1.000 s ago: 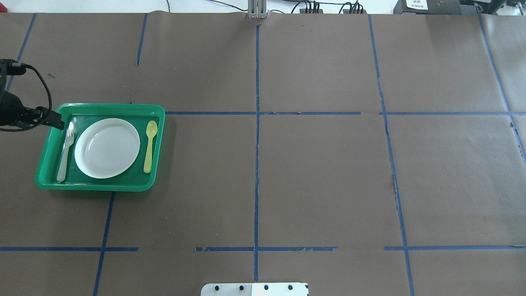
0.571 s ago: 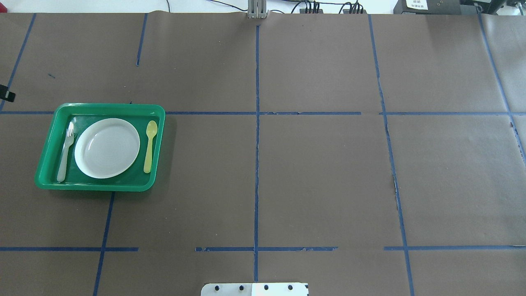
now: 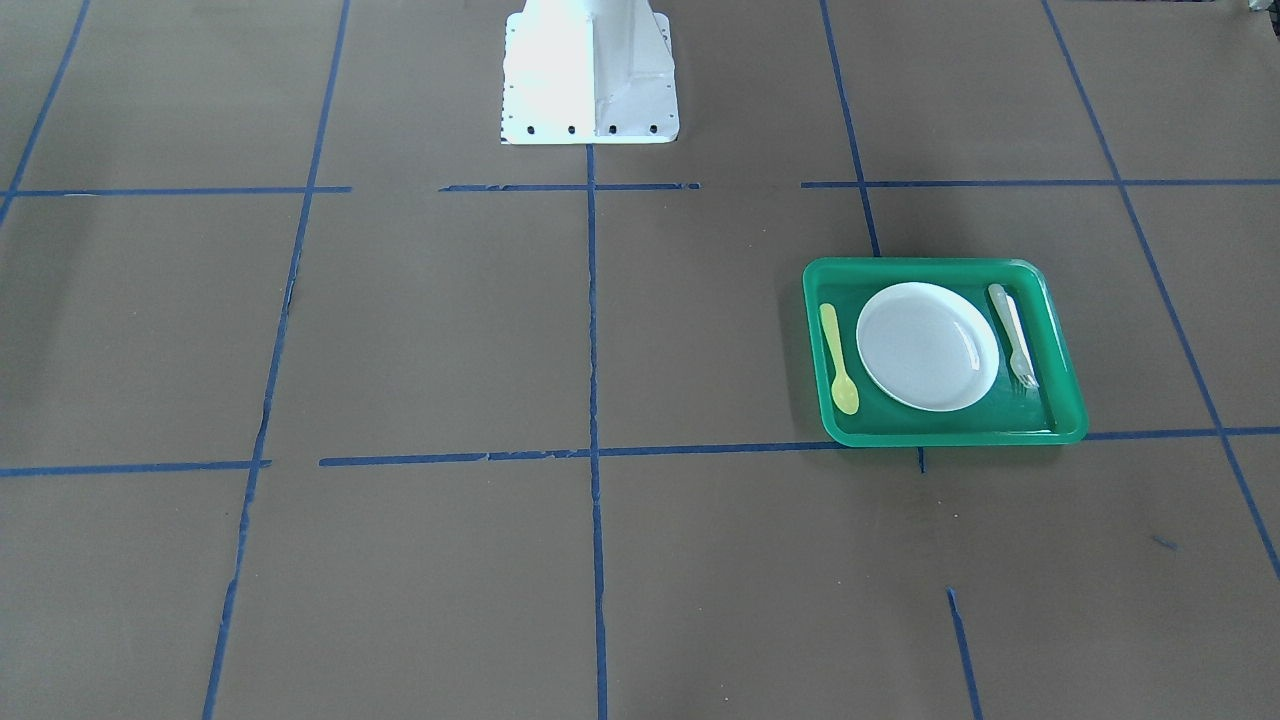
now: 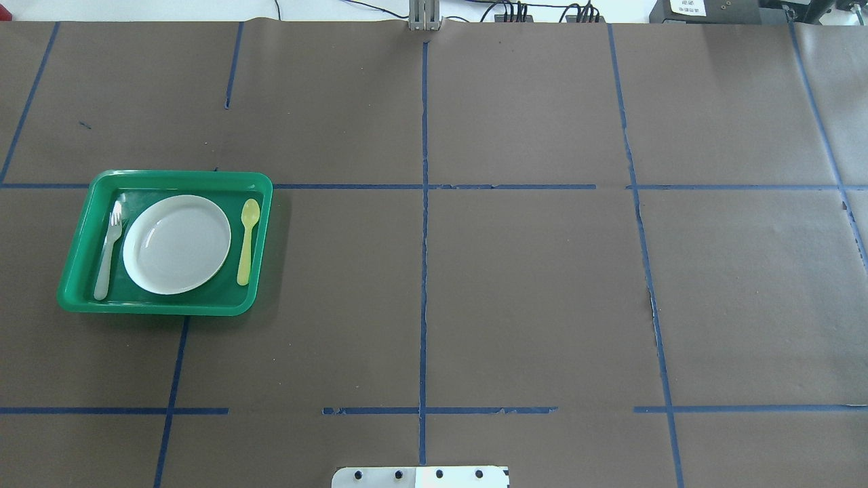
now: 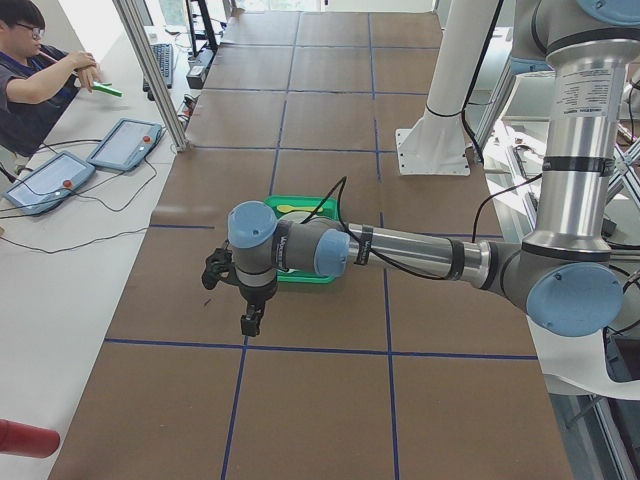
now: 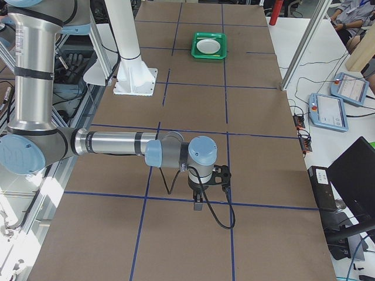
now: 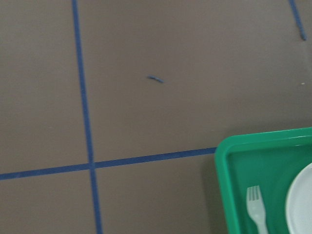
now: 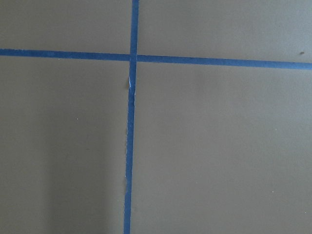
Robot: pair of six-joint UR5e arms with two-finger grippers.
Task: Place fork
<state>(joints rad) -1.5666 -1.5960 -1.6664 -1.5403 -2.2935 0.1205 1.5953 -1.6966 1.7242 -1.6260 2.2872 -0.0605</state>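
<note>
The pale whitish-grey fork (image 4: 108, 247) lies inside the green tray (image 4: 169, 175), left of the white plate (image 4: 176, 244), tines toward the far side. It also shows in the front view (image 3: 1012, 335) and the left wrist view (image 7: 256, 209), by the tray's rim (image 7: 263, 139). No gripper touches it. My left gripper (image 5: 248, 322) hangs over bare table beyond the tray's left side and shows only in the exterior left view, so I cannot tell whether it is open. My right gripper (image 6: 198, 204) shows only in the exterior right view, far from the tray (image 6: 209, 57); I cannot tell its state.
A yellow spoon (image 4: 247, 240) lies in the tray, right of the plate. Brown paper with blue tape lines covers the table. The robot's white base (image 3: 588, 70) stands at the table's middle edge. An operator (image 5: 35, 70) sits by the tablets beyond the table's far side.
My left gripper, which was at the tray's left rim by the fork's tines, has drawn away to the left and left the overhead view. The fork has stayed in place.
</note>
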